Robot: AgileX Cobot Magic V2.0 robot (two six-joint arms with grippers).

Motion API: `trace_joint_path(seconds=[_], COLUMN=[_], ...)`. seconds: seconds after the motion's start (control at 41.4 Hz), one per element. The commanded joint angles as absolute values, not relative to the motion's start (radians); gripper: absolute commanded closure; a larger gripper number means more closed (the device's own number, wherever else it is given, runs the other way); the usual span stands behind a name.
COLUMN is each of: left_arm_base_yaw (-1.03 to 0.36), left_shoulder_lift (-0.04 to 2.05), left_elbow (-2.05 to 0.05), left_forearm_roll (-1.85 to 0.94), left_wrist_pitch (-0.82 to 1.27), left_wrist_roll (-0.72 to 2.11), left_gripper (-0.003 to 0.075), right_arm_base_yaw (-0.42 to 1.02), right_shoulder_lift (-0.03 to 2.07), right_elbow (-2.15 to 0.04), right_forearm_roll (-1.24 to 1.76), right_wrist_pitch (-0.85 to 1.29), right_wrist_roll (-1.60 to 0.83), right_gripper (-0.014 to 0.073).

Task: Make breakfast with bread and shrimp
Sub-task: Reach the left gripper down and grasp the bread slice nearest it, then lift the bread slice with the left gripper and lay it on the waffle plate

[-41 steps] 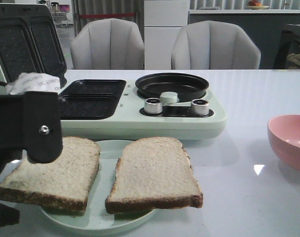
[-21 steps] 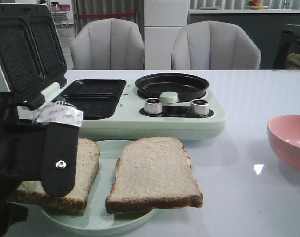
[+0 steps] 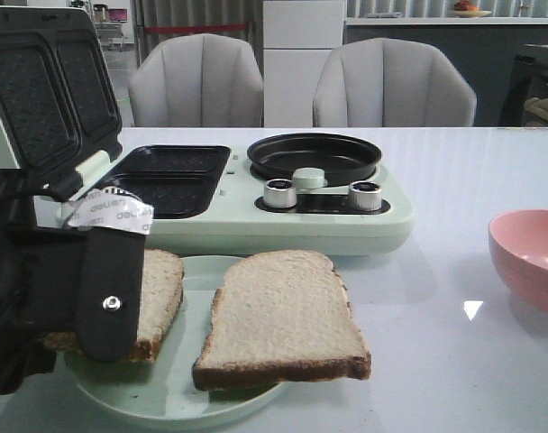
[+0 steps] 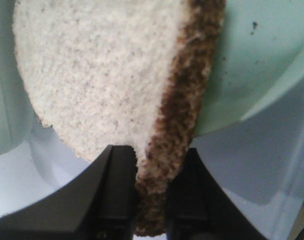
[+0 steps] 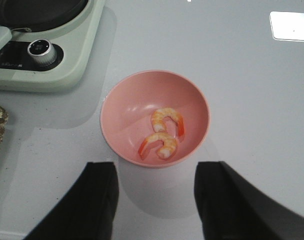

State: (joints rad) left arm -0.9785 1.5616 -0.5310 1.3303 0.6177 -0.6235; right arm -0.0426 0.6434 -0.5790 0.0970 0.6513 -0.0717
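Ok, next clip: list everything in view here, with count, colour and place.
bread slices: two, beige with brown crust, on the plate; the left one is pinched at its crust
plate: one, pale green, near table edge
shrimp: two, orange-pink, in the bowl
bowl: one, pink, right side of table
breakfast maker: one, pale green, lid open, behind the plate
chairs: two, grey, beyond the table
left hand: black, shut on the left slice
right hand: black, open, above the bowl

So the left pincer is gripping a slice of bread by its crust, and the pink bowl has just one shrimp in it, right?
Nearly. The pink bowl holds two shrimp, as the right wrist view shows. The left pincer does grip a bread slice by its crust.
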Motion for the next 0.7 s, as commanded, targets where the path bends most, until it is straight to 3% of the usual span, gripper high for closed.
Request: trace_joint_path(seconds=[0.0,0.193,0.484,0.677], left_arm_base_yaw=[-0.987,-0.997,-1.072,-1.092], left_shoulder_lift=[1.535,1.513,1.364,1.229], left_elbow=[-0.552,-0.559,-0.561,-0.561], left_forearm_roll=[1.340,1.329,1.375,1.573], left_wrist_pitch=[0.647,0.685,0.854,0.944], left_wrist_roll=[-0.641,-0.641,-0.641,-0.641], left_gripper=[0.0559,0.0622,0.0621,0.0621], right_arm_base_yaw=[-0.042,-0.042,-0.042,-0.042], right_shoulder_lift=[0.651,0.651,0.651,0.651], right_elbow=[-0.609,-0.609,-0.609,-0.609], right_forearm_roll=[0.096,0.096,0.096,0.096], right_wrist_pitch=[0.576,0.576,0.576,0.576], right_wrist_roll=[-0.078,-0.078,-0.078,-0.078], right_gripper=[0.0128,0.0128,0.0128,0.0128])
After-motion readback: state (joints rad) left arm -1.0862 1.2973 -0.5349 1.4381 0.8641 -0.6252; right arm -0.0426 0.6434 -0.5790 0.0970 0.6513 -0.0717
